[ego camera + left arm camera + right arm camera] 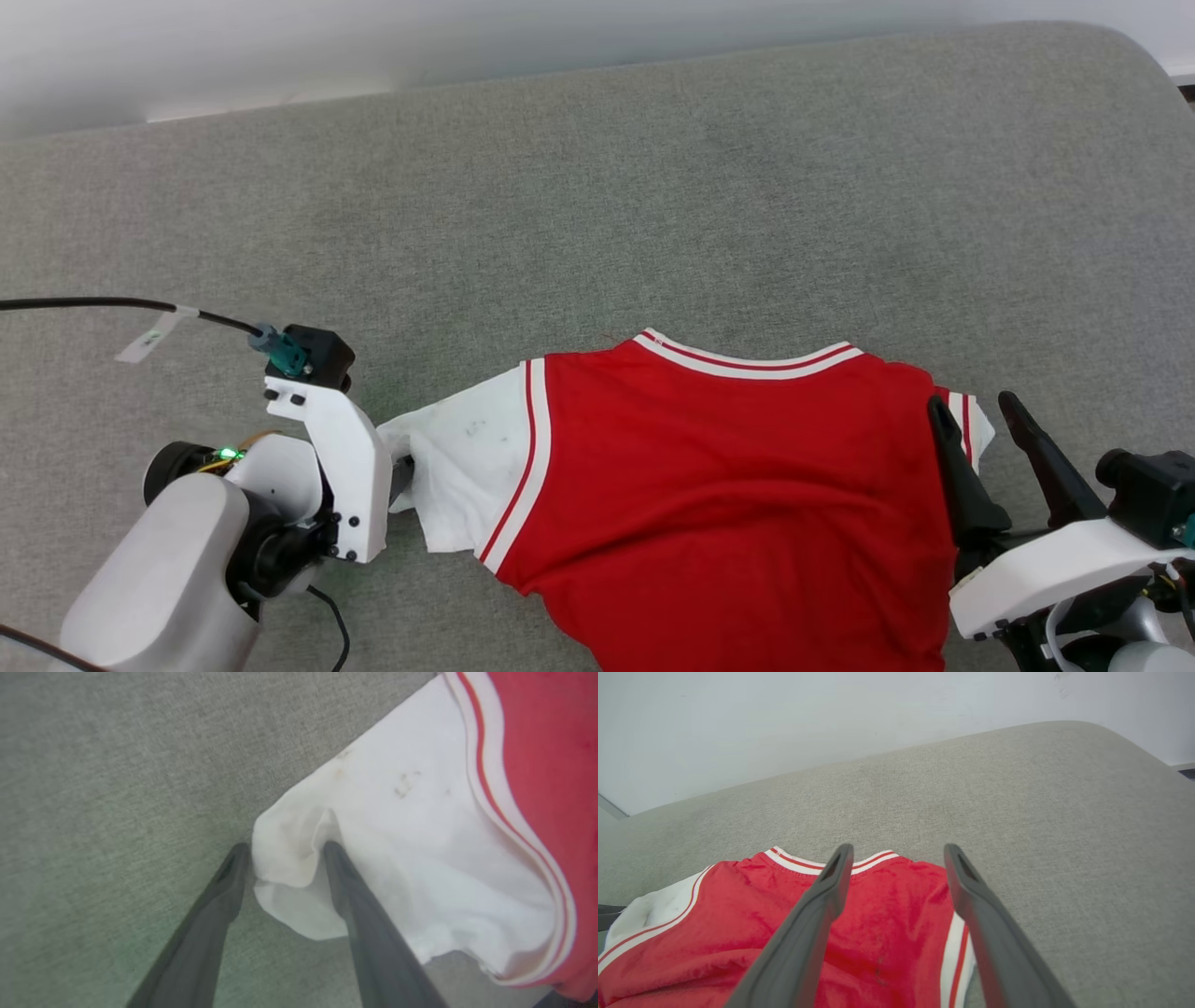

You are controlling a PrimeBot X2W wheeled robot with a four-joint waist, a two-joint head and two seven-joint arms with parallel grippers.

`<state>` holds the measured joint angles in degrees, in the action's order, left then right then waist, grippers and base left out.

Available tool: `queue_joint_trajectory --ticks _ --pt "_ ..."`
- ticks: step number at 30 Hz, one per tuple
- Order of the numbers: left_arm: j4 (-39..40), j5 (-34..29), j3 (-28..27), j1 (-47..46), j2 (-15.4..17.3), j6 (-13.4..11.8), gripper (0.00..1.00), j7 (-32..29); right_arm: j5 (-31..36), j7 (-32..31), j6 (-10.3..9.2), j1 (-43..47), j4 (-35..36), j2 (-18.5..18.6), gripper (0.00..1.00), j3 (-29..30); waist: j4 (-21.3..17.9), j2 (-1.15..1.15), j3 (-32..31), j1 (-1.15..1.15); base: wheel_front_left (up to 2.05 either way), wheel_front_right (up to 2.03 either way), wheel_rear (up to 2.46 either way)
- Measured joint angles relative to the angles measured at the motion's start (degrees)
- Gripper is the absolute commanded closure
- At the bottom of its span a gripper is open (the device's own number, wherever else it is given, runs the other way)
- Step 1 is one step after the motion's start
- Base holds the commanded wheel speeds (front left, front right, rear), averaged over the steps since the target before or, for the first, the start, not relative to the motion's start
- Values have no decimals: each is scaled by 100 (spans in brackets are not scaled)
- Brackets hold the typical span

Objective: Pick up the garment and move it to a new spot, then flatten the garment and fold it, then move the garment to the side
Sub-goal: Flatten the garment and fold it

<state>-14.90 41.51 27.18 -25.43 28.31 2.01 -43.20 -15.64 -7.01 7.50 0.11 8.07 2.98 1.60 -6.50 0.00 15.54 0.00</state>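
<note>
Left gripper [286,845] spread wide around red jersey's [728,467] white sleeve [397,826], right gripper [971,401] open over opposite sleeve, grey cushion [653,187] beneath

No legible text on the garment [709,485]

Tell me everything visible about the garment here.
The garment is a red soft-looking jersey with white short sleeves and red-white striped trim. It lies spread, rumpled, plain side up, on the grey cushion, collar farthest. The open left gripper straddles a fold of one marked sleeve; the open right gripper hangs by the other.
</note>
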Motion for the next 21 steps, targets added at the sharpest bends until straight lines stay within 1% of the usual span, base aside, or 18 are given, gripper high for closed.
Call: queue_joint_trajectory --ticks 3,6,9,12,14,18,21 --pt "-41 -9 30 32 -63 16 100 159 -37 0 0 -5 -66 0 0 40 4 0 -61 0 0 0 0" --pt "-75 -115 -15 91 -126 -10 100 586 -46 -19 0 -4 -78 0 0 144 30 0 -159 0 0 0 0" --pt "-25 -222 -175 158 -131 -168 100 1042 -81 -101 0 -2 -110 -2 0 294 72 0 -296 0 0 0 0" --pt "130 -315 -378 200 -54 -381 100 1415 -170 -261 0 8 -145 -4 0 526 136 0 -446 0 0 0 0" --pt "296 -375 -504 253 -24 -527 100 1622 -200 -428 0 6 -176 -1 0 672 205 0 -521 0 0 0 0" --pt "636 -411 -706 332 69 -722 100 1857 -307 -953 -1 -65 -333 91 0 934 364 0 -602 0 0 0 0" --pt "868 -413 -777 420 124 -806 100 1952 -411 -1513 -1 -289 -552 344 0 1102 474 0 -611 0 0 0 0"
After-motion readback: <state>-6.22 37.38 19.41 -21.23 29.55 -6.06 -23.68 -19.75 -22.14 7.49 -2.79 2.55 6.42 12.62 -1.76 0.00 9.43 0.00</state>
